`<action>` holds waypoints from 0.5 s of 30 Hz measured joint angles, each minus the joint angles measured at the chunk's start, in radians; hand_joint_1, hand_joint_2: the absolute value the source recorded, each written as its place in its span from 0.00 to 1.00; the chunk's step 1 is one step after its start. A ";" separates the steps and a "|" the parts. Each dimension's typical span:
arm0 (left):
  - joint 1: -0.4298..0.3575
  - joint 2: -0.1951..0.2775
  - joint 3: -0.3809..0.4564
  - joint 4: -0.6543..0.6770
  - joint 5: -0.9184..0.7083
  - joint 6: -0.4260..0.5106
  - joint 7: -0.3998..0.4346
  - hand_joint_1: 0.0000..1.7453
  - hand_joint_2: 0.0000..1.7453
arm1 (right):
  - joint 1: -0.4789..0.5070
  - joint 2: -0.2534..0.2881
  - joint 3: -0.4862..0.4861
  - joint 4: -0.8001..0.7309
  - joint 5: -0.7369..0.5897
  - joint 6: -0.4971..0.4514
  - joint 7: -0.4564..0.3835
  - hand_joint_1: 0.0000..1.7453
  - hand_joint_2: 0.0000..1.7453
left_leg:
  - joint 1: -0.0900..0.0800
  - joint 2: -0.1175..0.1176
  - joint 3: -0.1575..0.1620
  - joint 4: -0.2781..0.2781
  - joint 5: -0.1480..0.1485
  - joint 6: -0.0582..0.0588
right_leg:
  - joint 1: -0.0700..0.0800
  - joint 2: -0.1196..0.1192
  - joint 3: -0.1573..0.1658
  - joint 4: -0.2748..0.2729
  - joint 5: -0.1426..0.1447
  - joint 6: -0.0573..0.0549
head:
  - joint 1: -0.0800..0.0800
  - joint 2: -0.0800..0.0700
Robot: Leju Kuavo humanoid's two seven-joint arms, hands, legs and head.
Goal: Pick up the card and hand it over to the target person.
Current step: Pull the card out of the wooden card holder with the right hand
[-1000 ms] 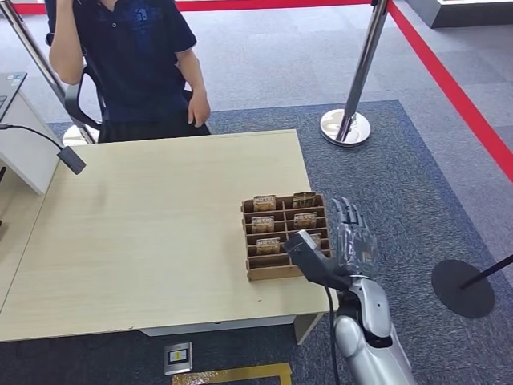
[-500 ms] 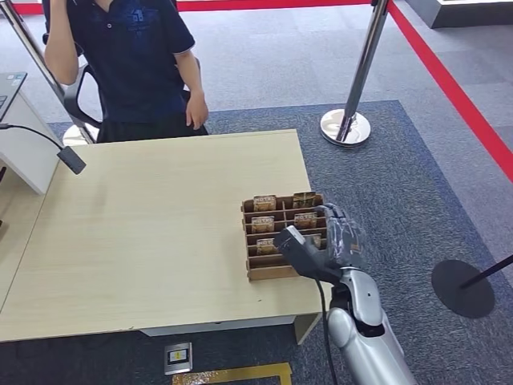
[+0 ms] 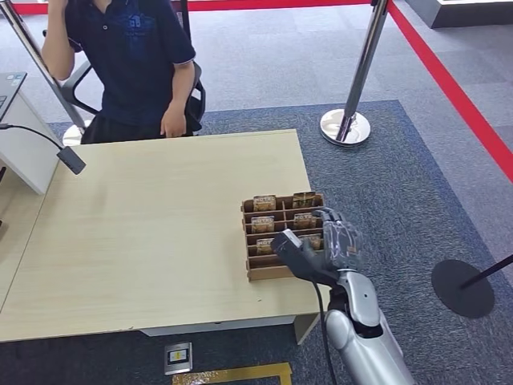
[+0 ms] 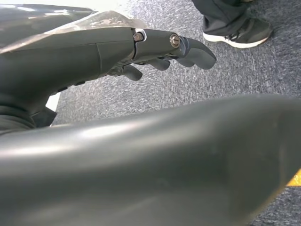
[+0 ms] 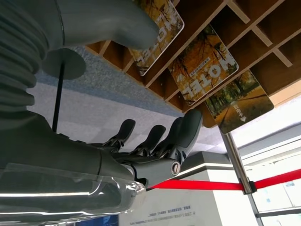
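Cards wait in the wooden tray

Right robot hand (image 3: pixel 339 241) hovers over the card tray (image 3: pixel 251 271) near the tabletop's (image 3: pixel 151 233) right front corner, fingers spread, holding nothing. Hotel card (image 5: pixel 203 65) looks thin, light, stiff and slippery. Pinch its top edge, I think.

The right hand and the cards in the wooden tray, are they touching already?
Cannot tell. In the right wrist view the thumb overlaps the nearest card, with no plain contact or gap; the fingers are apart from the cards. In the head view the right hand hides the tray there.
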 joint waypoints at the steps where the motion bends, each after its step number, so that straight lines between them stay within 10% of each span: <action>1: 0.000 -0.001 0.000 -0.002 -0.001 0.000 0.001 0.00 0.00 | -0.001 0.000 0.000 0.003 0.000 0.002 0.002 0.36 1.00 | 0.000 0.000 0.000 0.000 0.000 0.000 | 0.000 0.000 0.000 0.000 0.000 0.000 | 0.000 0.000; 15: -0.001 -0.003 0.010 -0.003 0.001 0.000 -0.006 0.00 0.00 | -0.023 0.006 0.008 0.051 0.026 0.022 0.028 0.39 1.00 | 0.000 0.001 -0.001 0.000 0.000 0.000 | 0.000 0.001 -0.001 0.000 0.000 0.000 | 0.000 0.000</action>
